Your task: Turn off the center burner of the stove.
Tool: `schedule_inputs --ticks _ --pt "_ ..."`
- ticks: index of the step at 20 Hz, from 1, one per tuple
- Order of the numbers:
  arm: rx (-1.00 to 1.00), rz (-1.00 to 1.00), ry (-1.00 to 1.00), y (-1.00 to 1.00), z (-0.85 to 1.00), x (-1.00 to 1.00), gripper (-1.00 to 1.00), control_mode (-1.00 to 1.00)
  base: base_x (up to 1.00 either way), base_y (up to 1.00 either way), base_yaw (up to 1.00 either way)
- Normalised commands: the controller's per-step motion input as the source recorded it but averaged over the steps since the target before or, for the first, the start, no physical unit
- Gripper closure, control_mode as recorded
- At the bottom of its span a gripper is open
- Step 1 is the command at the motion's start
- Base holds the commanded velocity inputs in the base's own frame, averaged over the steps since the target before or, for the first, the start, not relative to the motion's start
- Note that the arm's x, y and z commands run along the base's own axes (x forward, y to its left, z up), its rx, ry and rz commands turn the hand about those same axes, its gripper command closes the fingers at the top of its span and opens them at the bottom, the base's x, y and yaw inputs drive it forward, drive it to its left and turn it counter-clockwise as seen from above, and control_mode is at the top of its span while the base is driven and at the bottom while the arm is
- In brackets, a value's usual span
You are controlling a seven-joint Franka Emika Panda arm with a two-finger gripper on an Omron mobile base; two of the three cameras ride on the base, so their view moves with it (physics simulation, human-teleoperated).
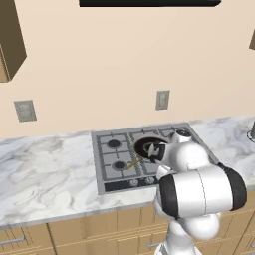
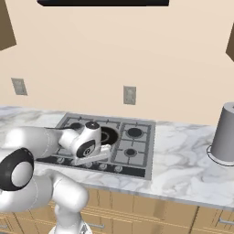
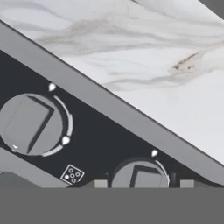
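A: Center burner (image 1: 147, 147) — sits mid-stove (image 1: 107, 187), a wide black double ring. In the left base view its right part is hidden behind the white arm; the right base view shows only a dark arc of it (image 2: 111, 135) past the wrist.

B: Stove position?

A: Set into the marble counter (image 1: 45, 174), knob strip along the counter's front edge. Left base view gives two small burners on the stove's left half, (image 1: 114, 144) at the back and (image 1: 119, 165) nearer the front. Right base view gives the two on the right half, (image 2: 134, 132) and (image 2: 130, 152).

B: Gripper?

A: The gripper (image 3: 143, 183) hangs low over the knob strip near the stove's front edge. Hand view shows two grey finger tips, one (image 3: 100, 183) on each side of a round knob (image 3: 139, 176), apart from each other. Whether they press the knob I cannot tell, so the grip is unreadable.

B: Anything else close up?

A: A second knob (image 3: 29, 124) farther along the black strip, and a five-dot burner mark (image 3: 71, 174) between the two. Beyond the steel rim, marble.

B: Surroundings?

A: Right base view: grey cylindrical container (image 2: 228, 135) near the counter's right end. Wall outlet (image 2: 130, 95) above the stove.
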Motion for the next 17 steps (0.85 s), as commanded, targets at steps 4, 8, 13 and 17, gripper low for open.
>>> schedule_inputs --ticks 4,8,13,17 --pt "-0.06 -0.78 0.0 0.19 -0.18 -0.08 1.0 -1.0 0.0 0.0 0.0" --pt "-0.08 -0.78 0.0 0.3 -0.04 0.0 1.0 -1.0 0.0 0.0 0.0" --pt "-0.07 -0.8 0.0 0.34 -0.05 0.0 1.0 -1.0 0.0 0.0 0.0" --pt "-0.06 -0.87 0.0 0.33 -0.13 0.0 1.0 -1.0 0.0 0.0 0.0"
